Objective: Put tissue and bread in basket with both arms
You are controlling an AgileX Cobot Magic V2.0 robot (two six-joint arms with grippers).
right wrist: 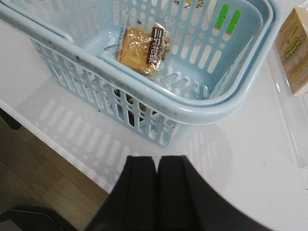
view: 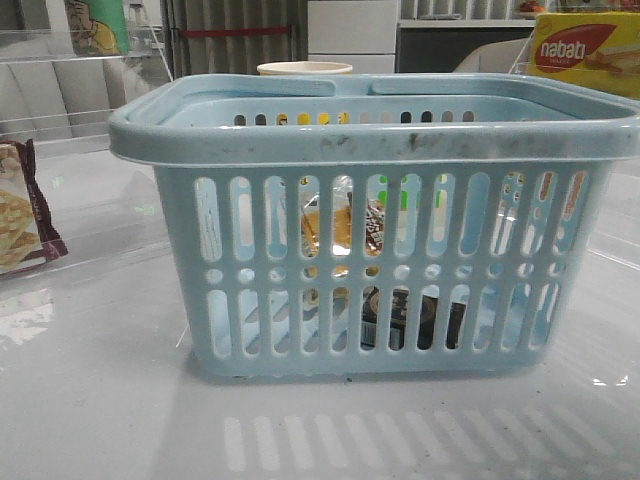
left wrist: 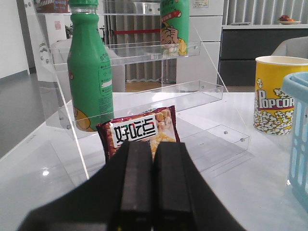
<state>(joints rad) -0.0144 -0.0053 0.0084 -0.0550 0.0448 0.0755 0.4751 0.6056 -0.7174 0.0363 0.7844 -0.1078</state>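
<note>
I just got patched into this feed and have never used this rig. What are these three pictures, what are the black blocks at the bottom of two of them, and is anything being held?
The machine is a two-armed robot at a white table. One picture looks forward over the table; the other two come from cameras on each wrist.

The black blocks are the fingers. The left gripper and right gripper are both shut with nothing between them.

The front view is filled by the blue basket. The right wrist looks down into it: the bread lies inside. Through the front slots, a dark pack that seems to be the tissue sits at the bottom.

The left wrist faces away, toward a cracker packet, a green bottle on a clear shelf and a popcorn tub.
</note>
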